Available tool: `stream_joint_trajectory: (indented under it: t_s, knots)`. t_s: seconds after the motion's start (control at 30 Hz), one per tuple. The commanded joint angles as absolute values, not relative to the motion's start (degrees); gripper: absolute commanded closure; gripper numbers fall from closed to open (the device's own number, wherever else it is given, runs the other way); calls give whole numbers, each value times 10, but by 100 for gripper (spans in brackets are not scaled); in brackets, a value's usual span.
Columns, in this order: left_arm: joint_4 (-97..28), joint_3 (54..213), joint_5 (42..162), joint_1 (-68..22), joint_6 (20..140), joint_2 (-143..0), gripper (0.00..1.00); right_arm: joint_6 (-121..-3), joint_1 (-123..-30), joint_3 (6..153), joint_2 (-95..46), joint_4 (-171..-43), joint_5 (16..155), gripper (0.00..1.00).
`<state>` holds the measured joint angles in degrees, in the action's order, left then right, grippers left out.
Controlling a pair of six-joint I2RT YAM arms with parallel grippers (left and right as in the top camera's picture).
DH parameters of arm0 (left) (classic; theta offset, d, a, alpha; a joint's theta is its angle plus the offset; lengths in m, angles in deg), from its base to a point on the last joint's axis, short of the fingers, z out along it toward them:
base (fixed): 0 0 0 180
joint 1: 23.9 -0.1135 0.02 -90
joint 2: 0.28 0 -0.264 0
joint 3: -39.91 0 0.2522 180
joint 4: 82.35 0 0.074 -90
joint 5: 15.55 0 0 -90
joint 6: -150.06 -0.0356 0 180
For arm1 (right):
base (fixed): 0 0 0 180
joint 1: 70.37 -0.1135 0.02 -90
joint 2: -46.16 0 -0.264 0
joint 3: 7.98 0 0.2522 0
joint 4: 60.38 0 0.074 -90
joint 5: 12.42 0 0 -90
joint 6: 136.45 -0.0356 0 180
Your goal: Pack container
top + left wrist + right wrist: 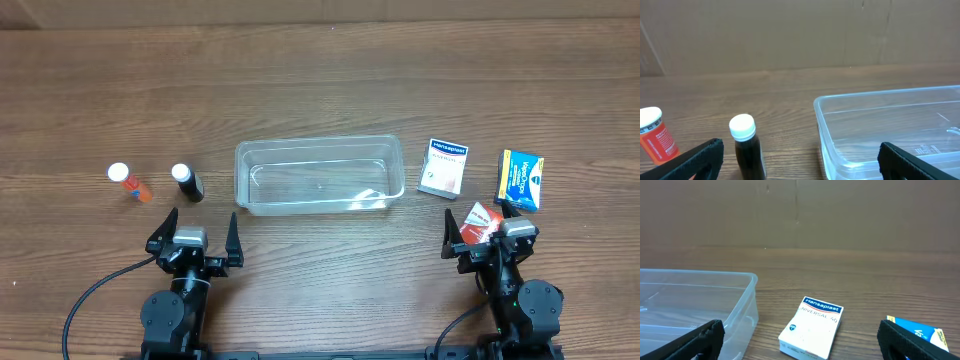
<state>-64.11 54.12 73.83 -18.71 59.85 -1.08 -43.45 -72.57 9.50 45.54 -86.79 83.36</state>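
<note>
Left gripper (197, 230) and right gripper (490, 232) are both spread wide, pinching nothing. Container (318, 208) sits mid-table, at 2 o'clock of the left gripper and 10 o'clock of the right. Red box (482, 218) is partly covered by the right gripper; contact can't be told. Blue box (920, 330) is cut off in the right wrist view.

A bottle (187, 183) and second bottle (128, 183) stand left of the tub (318, 143), with a box (443, 167), second box (521, 180) and third box (480, 220) right.
</note>
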Motion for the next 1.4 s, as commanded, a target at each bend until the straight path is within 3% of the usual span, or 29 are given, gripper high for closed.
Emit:
stream_joint_trajectory:
  t_s: [0.0, 0.67, 0.87, 1.2, 1.37]
  knots:
    - [-642, 539, 741, -191, 588, -6, 0, -434, -724, 96, 460, -865, 837, 0]
    - [-643, 539, 741, -191, 588, -6, 0, -435, -724, 96, 460, -864, 844, 0]
    - [-637, 543, 745, -191, 646, -6, 0, -555, -724, 97, 460, -865, 855, 0]
    - [-404, 732, 745, -191, 646, -33, 0, -559, -724, 222, 354, -885, 863, 0]
    - [-344, 886, 745, -191, 648, -220, 0, -559, -724, 395, 193, -1015, 863, 0]
